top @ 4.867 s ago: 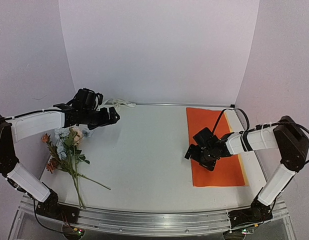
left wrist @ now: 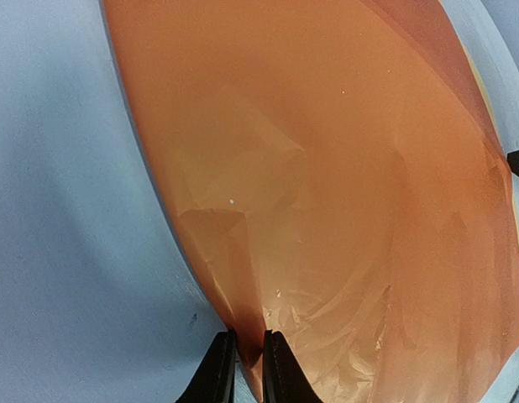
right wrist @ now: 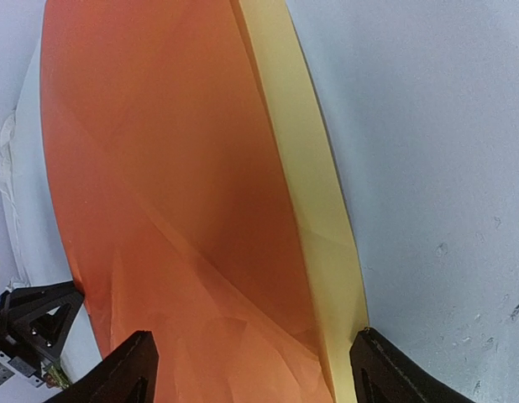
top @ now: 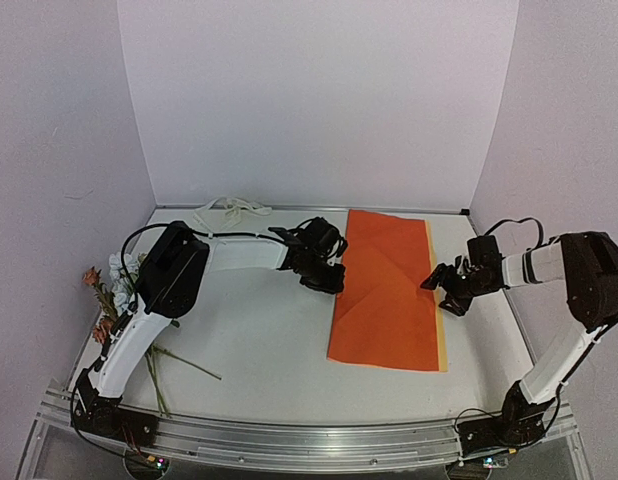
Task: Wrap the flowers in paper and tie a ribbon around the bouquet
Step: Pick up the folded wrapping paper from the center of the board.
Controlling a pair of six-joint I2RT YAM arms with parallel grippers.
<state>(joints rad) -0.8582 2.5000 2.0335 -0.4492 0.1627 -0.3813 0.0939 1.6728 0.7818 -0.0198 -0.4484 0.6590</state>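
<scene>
Paper (left wrist: 327, 210) edge inside left gripper (left wrist: 247, 368)

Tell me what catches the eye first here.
The bright orange paper lies spread right of the table's centre, a yellow strip showing along its right edge. The left gripper pinches its left edge, and the right gripper stands open over the right edge. The flowers lie at the table's left edge, the ribbon at the far edge.
</scene>
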